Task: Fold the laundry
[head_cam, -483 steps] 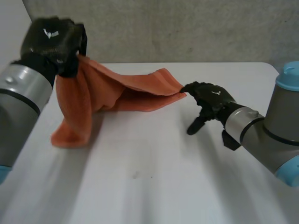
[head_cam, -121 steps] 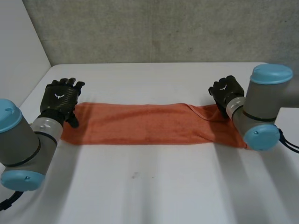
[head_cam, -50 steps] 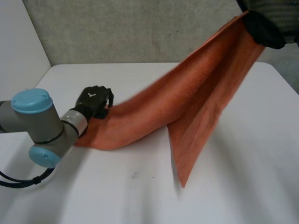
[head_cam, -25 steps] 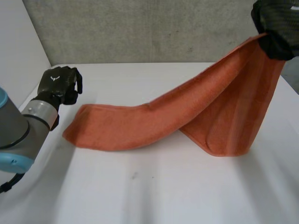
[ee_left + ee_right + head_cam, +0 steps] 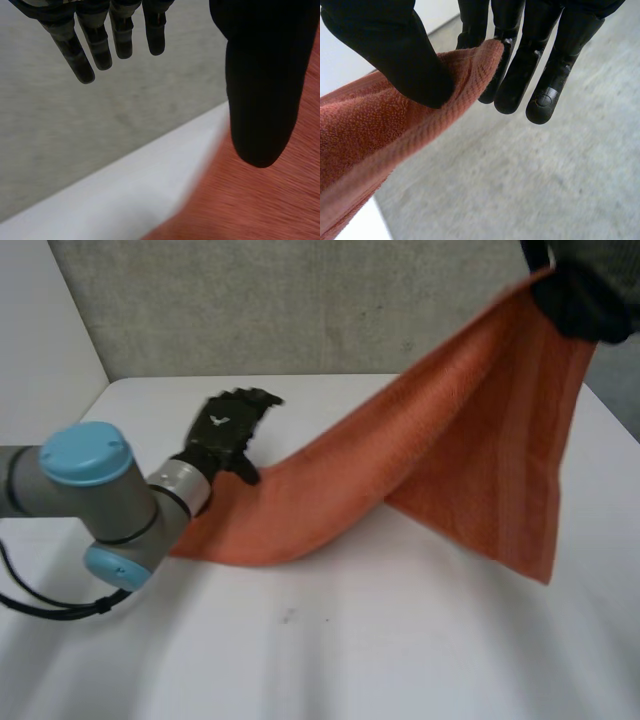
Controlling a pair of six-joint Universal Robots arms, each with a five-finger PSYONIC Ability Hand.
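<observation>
Left end of towel [image 5: 400, 470] behind left arm [image 5: 105, 500]; right hand [image 5: 585, 295] partly off-frame.

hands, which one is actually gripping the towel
The right hand, raised high, pinches the orange towel's end between thumb and fingers. The left hand is open, fingers straight, by the end lying on the table.

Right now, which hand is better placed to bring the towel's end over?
The right hand: it pinches an end of the orange towel, lifted above the table. The left hand is open at the other end.
</observation>
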